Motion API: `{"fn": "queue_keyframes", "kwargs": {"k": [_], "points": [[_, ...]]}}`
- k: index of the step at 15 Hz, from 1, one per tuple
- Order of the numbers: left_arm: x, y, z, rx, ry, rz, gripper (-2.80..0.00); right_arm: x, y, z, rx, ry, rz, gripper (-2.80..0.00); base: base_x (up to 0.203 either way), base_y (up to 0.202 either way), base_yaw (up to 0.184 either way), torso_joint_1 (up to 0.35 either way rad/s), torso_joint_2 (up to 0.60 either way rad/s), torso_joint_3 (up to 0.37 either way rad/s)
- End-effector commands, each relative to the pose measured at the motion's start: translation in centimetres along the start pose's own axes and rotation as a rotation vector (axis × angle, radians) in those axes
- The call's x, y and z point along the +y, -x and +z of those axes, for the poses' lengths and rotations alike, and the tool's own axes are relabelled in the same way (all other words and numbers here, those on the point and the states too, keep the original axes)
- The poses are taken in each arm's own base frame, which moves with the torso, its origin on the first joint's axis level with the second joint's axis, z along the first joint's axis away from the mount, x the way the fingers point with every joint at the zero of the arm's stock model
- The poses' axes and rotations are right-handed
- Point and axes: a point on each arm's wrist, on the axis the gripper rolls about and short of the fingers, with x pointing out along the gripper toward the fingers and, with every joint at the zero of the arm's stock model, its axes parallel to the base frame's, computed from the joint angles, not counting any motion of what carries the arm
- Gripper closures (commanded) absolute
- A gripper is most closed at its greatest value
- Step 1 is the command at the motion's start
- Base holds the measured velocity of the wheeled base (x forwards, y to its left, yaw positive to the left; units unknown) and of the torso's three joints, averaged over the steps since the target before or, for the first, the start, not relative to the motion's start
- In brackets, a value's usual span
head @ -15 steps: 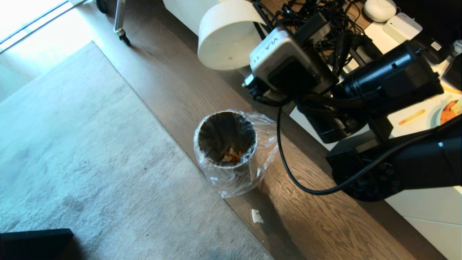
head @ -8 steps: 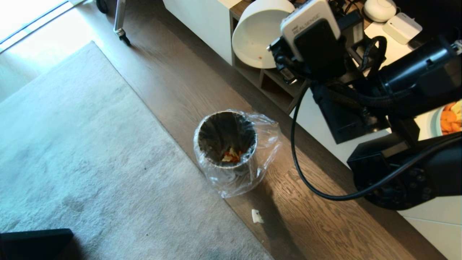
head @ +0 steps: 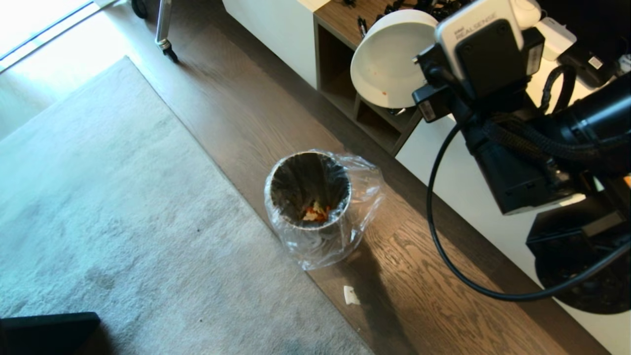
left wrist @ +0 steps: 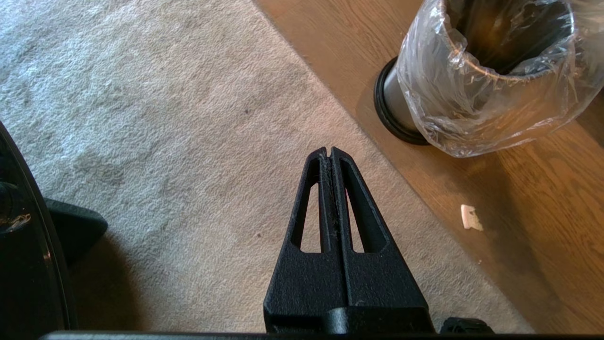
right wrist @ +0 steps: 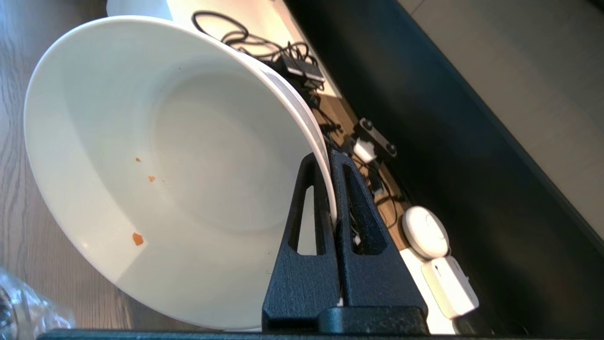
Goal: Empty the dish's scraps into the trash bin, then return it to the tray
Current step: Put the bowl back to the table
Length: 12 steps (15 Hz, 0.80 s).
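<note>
The dish [head: 389,59], a plain white bowl, hangs tilted on its side up at the right, over the low cabinet and well off from the trash bin [head: 309,197]. My right gripper [right wrist: 329,158] is shut on the rim of the dish [right wrist: 179,156], one finger inside and one outside. Only tiny orange crumbs [right wrist: 138,238] cling inside it. The scraps [head: 315,213] lie as orange pieces at the bottom of the bag-lined bin. My left gripper [left wrist: 329,151] hangs shut and empty over the carpet, near the trash bin [left wrist: 472,71]. The tray is out of view.
The bin stands on a wooden floor strip between a grey carpet [head: 98,197] and a white cabinet with an open shelf [head: 345,84]. A small white scrap [head: 351,295] lies on the floor near the bin. Cables and white devices [right wrist: 424,231] sit on the cabinet top.
My right arm has carried the bowl to the right, away from above the bin, and the wrist has turned. The bin and left arm have not moved.
</note>
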Motion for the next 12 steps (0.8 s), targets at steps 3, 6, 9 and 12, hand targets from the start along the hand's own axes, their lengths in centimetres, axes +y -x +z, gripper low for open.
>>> {"fn": "queue_keyframes", "kwargs": {"k": [3, 6, 9, 12], "points": [[0.0, 0.0, 0.0, -0.001, 0.001, 0.001, 0.0, -3.5, 0.4, -2.1, 0.073, 0.035, -0.044, 0.0, 0.0, 0.0, 0.0, 0.0, 0.0, 0.0], [0.0, 0.0, 0.0, -0.001, 0.002, 0.001, 0.0, -5.7, 1.3, -3.7, 0.145, 0.053, -0.048, 0.0, 0.0, 0.0, 0.0, 0.0, 0.0, 0.0], [0.0, 0.0, 0.0, -0.001, 0.001, 0.001, 0.0, -7.5, 2.3, -4.0, 0.173, 0.066, -0.062, 0.0, 0.0, 0.0, 0.0, 0.0, 0.0, 0.0], [0.0, 0.0, 0.0, -0.001, 0.001, 0.001, 0.0, -9.0, 3.9, -3.6, 0.182, 0.073, -0.058, 0.0, 0.0, 0.0, 0.0, 0.0, 0.0, 0.0]]}}
